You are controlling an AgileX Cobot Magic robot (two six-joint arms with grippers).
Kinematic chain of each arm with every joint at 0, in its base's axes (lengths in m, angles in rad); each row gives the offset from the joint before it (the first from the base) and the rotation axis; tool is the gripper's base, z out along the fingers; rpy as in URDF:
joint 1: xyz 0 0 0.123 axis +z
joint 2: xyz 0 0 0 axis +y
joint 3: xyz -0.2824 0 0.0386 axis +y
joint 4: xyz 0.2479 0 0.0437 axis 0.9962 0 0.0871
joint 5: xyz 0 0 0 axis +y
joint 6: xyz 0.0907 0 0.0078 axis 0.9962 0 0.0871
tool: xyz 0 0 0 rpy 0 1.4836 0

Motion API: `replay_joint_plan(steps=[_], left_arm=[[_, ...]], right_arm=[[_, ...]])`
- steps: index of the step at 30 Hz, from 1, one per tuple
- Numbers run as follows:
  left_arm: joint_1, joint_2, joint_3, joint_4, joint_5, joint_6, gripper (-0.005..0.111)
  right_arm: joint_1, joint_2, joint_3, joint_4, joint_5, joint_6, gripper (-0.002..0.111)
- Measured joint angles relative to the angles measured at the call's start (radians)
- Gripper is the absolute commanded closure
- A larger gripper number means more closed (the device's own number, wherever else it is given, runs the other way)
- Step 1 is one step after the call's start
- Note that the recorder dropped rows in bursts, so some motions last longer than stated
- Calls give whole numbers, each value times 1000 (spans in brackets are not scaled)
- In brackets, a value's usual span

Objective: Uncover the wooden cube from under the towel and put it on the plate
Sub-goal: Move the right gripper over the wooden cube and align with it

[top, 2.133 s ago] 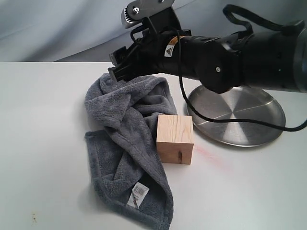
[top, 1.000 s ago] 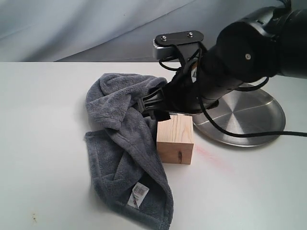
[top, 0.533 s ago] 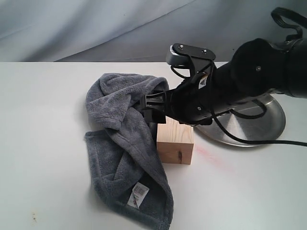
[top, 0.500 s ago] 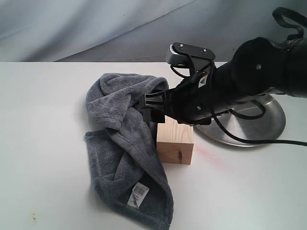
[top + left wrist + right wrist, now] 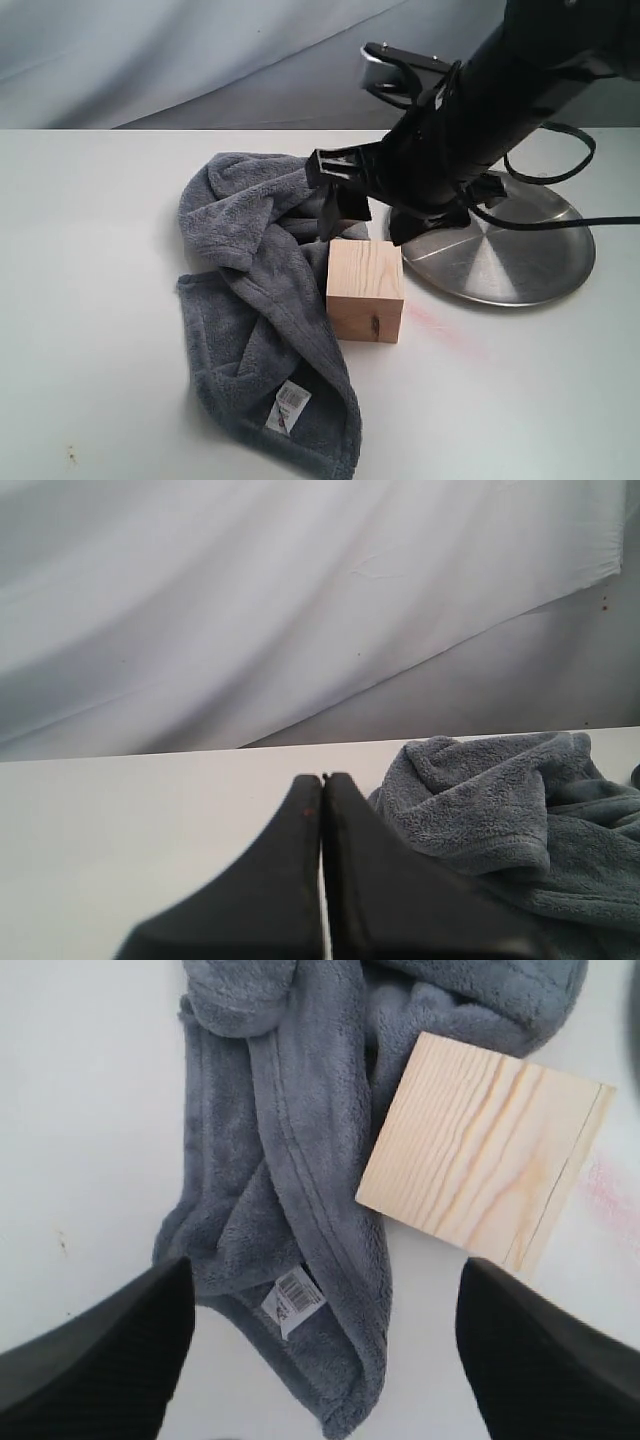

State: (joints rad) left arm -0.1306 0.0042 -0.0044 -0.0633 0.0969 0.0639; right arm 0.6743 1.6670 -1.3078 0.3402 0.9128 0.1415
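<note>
wooden cube (image 5: 365, 290) flat, knot (image 5: 373, 324) face fwd.

The towel (image 5: 240, 290) presses against the cube (image 5: 365, 290) (side facing the plate (image 5: 530, 255): free).

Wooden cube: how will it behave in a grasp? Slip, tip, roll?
Likely rigid: the wooden cube has flat, square faces, so it shouldn't roll or deform. Bare grained wood probably grips fairly well. It sits flat against the towel, so a push may drag fleece along.
</note>
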Motion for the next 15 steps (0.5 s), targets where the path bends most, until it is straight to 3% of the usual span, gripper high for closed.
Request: replay_joint_plan(steps=[8,15], left_arm=[[0,0,0,0,0,0,107],[0,0,0,0,0,0,107]], right_arm=[[64,131,-104,23,58,4,42],[38,131,-165,-92,65,75,42]])
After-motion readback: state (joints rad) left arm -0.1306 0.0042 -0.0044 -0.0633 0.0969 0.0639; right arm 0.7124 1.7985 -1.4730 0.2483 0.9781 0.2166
